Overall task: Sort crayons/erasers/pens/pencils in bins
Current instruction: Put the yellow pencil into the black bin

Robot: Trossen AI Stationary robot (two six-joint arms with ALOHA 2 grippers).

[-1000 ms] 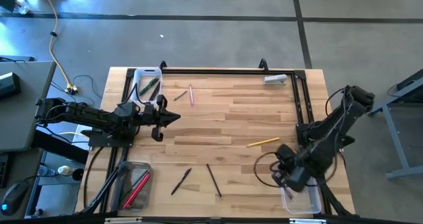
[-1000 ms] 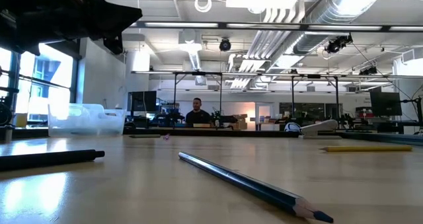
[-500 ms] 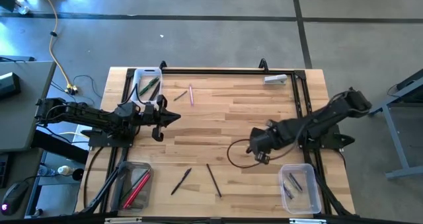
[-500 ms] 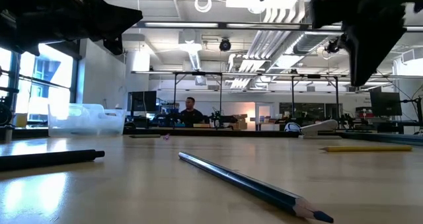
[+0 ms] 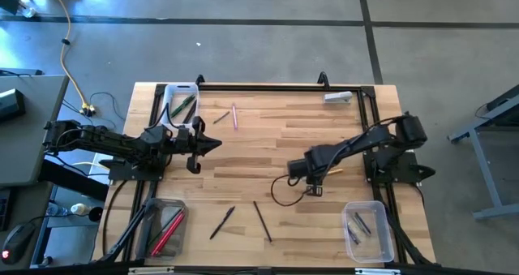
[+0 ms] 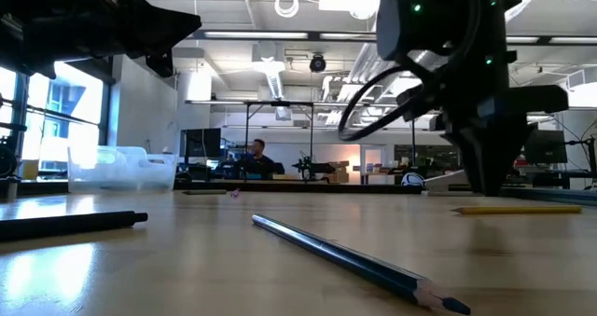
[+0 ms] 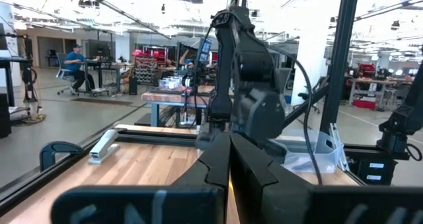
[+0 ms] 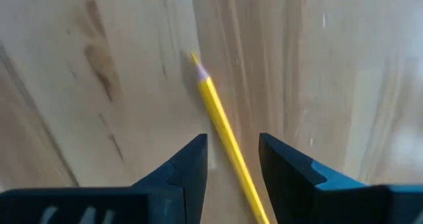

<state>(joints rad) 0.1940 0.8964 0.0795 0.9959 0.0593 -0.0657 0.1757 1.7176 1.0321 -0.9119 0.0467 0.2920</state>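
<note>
Here the table [image 5: 324, 129] carries three bins. The grey bin [image 5: 162, 226], at its near left corner, holds red sticks; the white-rimmed bin [image 5: 180, 103], far left, green ones; the clear bin [image 5: 369, 230], near right, two dark ones. Mid-table, the right gripper [image 5: 310, 176] hangs with jaws parted astride the yellow pencil [image 8: 228, 138]. The left gripper [image 5: 212, 143] waits clenched, empty, by the white-rimmed bin.

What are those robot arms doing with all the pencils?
They are sorting pencils and pens into clear plastic bins. The right gripper hangs open over a yellow pencil on the wooden table, one finger on each side, not gripping it. The left gripper waits shut near the white-rimmed bin. A few pencils lie loose on the table.
</note>
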